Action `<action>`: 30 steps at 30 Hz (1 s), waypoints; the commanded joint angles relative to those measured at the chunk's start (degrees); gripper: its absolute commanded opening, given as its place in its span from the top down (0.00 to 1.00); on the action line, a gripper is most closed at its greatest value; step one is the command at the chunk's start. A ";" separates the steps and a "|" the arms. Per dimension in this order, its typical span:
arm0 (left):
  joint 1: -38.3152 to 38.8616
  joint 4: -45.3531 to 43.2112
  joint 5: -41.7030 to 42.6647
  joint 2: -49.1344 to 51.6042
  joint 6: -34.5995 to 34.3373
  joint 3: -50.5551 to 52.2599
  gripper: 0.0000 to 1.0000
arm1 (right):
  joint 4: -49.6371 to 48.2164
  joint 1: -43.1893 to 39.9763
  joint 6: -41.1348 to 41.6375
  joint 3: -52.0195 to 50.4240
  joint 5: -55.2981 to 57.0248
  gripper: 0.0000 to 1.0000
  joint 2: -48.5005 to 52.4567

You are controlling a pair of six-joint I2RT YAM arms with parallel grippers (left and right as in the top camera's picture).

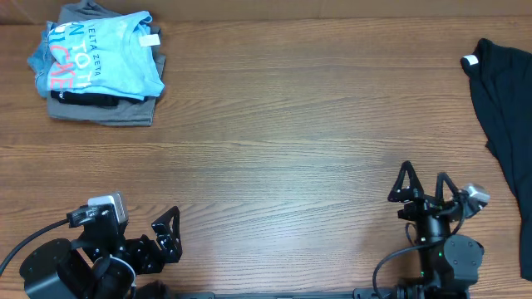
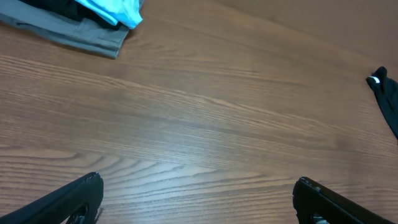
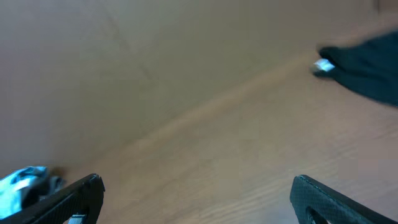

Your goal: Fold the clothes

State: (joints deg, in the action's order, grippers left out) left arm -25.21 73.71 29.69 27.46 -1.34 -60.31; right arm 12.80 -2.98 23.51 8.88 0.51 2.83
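Black garment with white tag lies unfolded at the right edge of the wooden table. Light blue T-shirt tops a folded stack at far left. Right gripper and left gripper are wide open and empty. Advisable: draw the garment centreward and spread it flat first.

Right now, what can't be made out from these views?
Overhead: the black garment runs off the right edge, so its full shape is unknown.
Overhead: the light blue T-shirt covers what lies under it, so the layers there can't be counted.
Left wrist: the grey garment is cut by the top edge and only a corner shows.
Right wrist: everything is blurred and the white tag is unreadable.
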 commanded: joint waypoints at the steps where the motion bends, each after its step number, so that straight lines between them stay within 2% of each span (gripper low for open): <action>1: 0.07 -0.04 -0.28 -0.48 -0.35 0.17 0.00 | -6.08 -0.20 -7.15 -4.92 -5.95 0.00 -2.47; 4: 0.07 -0.04 -0.28 -0.48 -0.35 0.17 0.00 | -11.04 -0.22 -8.98 -8.13 -6.45 0.00 -2.71; 9: 0.07 -0.04 -0.28 -0.48 -0.35 0.17 0.00 | -12.17 -0.20 -10.08 -8.41 -5.57 0.00 -2.71; 13: 0.07 -0.04 -0.26 -0.48 -0.35 0.17 0.00 | -10.51 -0.20 -13.55 -8.41 -5.53 0.00 -2.71; 30: 0.07 -0.02 -0.28 -0.48 -0.35 0.17 0.00 | -8.41 -0.20 -13.51 -8.41 -5.55 0.00 -2.64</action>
State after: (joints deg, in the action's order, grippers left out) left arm -25.21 73.73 29.69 27.46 -1.34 -60.29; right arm 4.54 -2.96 10.48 1.06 -4.67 0.84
